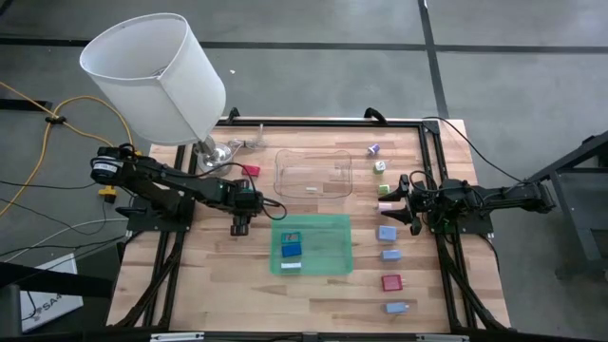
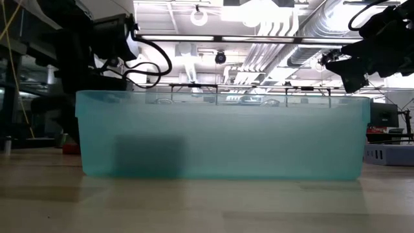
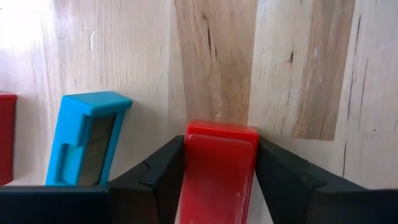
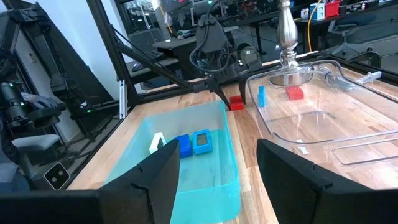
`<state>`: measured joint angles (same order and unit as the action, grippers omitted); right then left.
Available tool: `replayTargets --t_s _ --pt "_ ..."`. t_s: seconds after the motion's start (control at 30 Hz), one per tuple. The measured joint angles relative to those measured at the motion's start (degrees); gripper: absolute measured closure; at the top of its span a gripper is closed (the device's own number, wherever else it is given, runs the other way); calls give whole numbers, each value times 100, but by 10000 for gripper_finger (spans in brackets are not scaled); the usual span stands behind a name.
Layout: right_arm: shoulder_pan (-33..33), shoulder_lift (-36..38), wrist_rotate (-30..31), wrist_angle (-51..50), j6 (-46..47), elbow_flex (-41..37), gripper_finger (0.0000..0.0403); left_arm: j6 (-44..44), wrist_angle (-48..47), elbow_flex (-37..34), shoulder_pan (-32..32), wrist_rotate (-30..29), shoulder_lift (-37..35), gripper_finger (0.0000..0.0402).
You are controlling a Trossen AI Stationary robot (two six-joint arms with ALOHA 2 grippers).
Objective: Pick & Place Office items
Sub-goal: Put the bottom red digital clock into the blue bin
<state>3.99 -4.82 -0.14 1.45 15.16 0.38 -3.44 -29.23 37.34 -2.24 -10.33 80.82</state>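
Note:
My left gripper [image 1: 239,226] points down at the table just left of the green tray [image 1: 328,228] and is shut on a red block [image 3: 217,168]. A blue block [image 3: 87,137] stands on end beside it, and another red block [image 3: 5,137] shows at the picture's edge. The tray holds two blue blocks [image 1: 291,249] and a white one [image 1: 290,266]. My right gripper [image 1: 404,199] hovers open at the right side, above a column of blocks: purple [image 1: 374,149], white [image 1: 379,166], blue [image 1: 387,232], red [image 1: 391,282] and pale blue [image 1: 397,307]. My left gripper pinches the red block between its two fingers, one finger [image 3: 155,180] on each long side [image 3: 189,168]. The fingers come from above, pointing down. The block stands upright at the tabletop; whether its lower end touches the wood, I cannot tell.
A clear plastic tray [image 1: 313,173] lies beyond the green one. A lamp with a large white shade [image 1: 152,76] stands on a metal base [image 1: 217,152] at the far left corner, with a red block [image 1: 251,171] near it. Bare wood lies near the front edge.

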Motion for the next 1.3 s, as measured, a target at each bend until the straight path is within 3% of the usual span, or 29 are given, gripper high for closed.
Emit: replayTargets --t_s 0.67,1.3 --pt "0 0 0 0 0 0 201 -64 -62 51 -86 -186 -85 248" --pt "2 0 0 0 0 1 201 -83 -1223 1624 -653 -813 -127 249"
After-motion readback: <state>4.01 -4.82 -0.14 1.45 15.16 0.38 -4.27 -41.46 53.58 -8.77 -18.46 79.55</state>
